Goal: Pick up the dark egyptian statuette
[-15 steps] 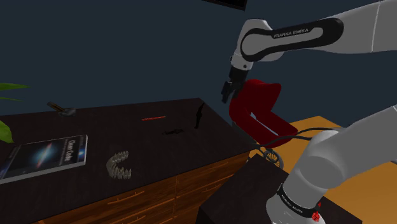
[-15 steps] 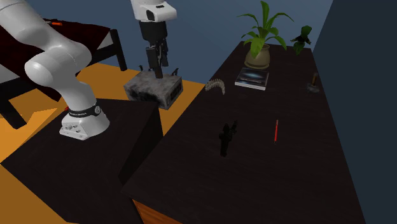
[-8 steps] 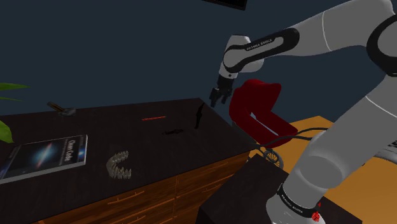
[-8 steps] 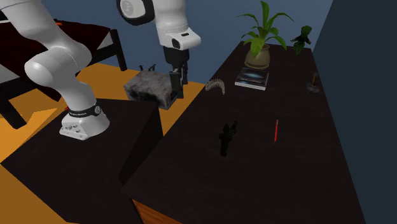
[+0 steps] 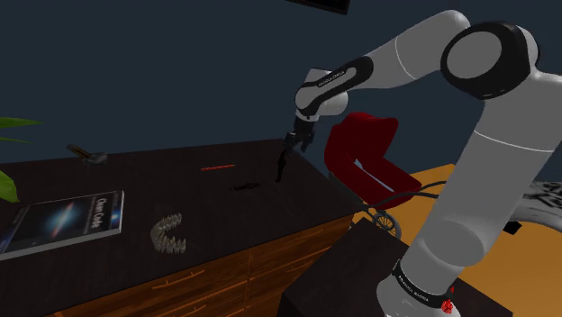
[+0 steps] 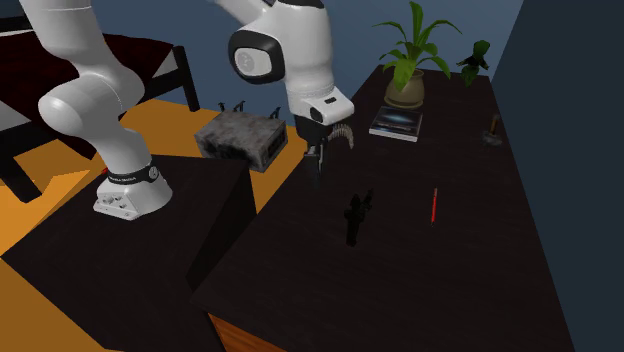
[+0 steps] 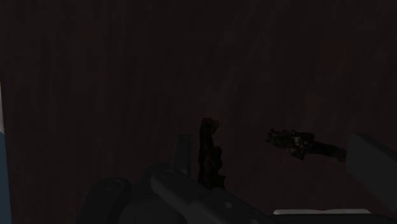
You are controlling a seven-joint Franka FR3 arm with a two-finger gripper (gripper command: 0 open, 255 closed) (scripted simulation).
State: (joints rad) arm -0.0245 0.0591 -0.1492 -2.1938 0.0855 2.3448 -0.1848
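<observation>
Statuette (image 5: 281,164) is the slim, near-black figure standing upright on the dark table (image 6: 450,290), below and a little ahead of the claw (image 6: 318,165) and apart from it. The claw hangs in the air near the table edge that faces the stand. It points down, its two fingers spread with nothing between them. In the wrist view the figure rises close ahead of the fingers.

Just beside the statuette lies a small dark lumpy object (image 7: 302,143), flat on the table; I cannot tell whether the two touch. Farther from the claw, toward the wall, lies a thin red stick (image 6: 433,205). Well away along the table are a grey toothed arch (image 5: 168,234), then a book (image 5: 63,221), and beyond those a potted plant (image 6: 408,70) with a dark green figure (image 6: 473,60) next to it.

The main risk, as I judge it, is tipping. The figure is tall and narrow, so a fingertip that meets its top or flank on the way down would likely knock it flat before the fingers can close. That would happen if the claw comes down before it is centred over the figure. The lumpy neighbour is a second hazard: a finger landing on that side could snag it, or the claw could close on the wrong piece. Both are dark against a dark top, which makes them easy to confuse. A grasp taken too near the head might also let the figure swing or slip out.
</observation>
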